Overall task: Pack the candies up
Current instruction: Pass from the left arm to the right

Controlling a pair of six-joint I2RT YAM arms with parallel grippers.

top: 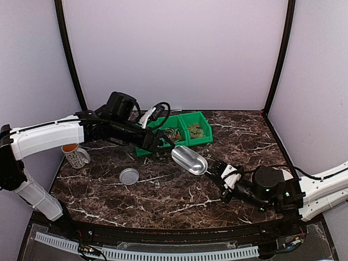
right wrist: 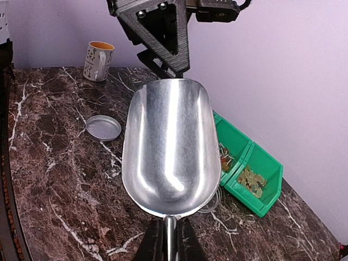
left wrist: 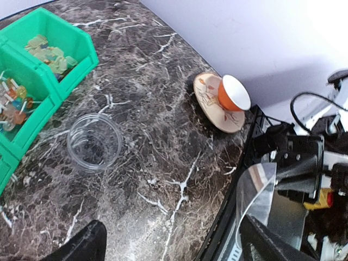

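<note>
The candies lie in three joined green bins (top: 187,130): mixed colours (left wrist: 13,100) in one, pale green and yellow ones (left wrist: 49,51) in another. They also show in the right wrist view (right wrist: 251,179). My right gripper (right wrist: 166,242) is shut on the handle of an empty metal scoop (right wrist: 168,144), held above the table just in front of the bins (top: 189,159). My left gripper (left wrist: 174,239) is open and empty, hovering near the bins (top: 157,142). A clear empty jar (left wrist: 94,142) stands beside the bins and is mostly hidden under the scoop in the right wrist view.
A round metal lid (top: 129,176) lies flat on the marble table at left centre. A patterned mug with an orange inside (top: 75,155) stands near the left edge. The left arm reaches across above the far end of the scoop (right wrist: 163,32).
</note>
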